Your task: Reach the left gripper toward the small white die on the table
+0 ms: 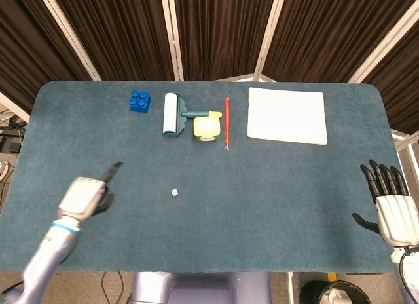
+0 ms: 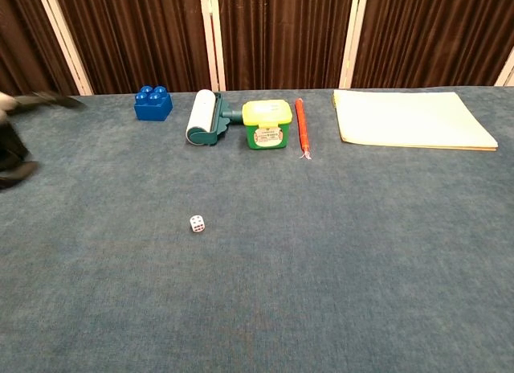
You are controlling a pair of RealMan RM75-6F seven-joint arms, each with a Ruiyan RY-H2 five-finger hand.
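Die (image 1: 175, 193) is seen lying alone on the table (image 1: 275, 206), to the right of the left hand (image 1: 84, 196) and well apart from it. That hand is held above the cloth with one dark finger (image 1: 112, 170) stretched forward; the other fingers are blurred, so whether they are curled or spread cannot be told, and nothing is seen in its grasp. In the chest view only a blurred edge of the left hand (image 2: 16, 140) is caught at the left border. Farther out, beyond the die, a row is laid along the far side: a blue block (image 1: 139, 101), a lint roller (image 1: 172, 114), a yellow box (image 1: 206, 128), a red stick (image 1: 226, 122) and a pad (image 1: 287, 115). At the opposite edge, the right hand (image 1: 389, 209) is held with fingers spread, and nothing is held in it.
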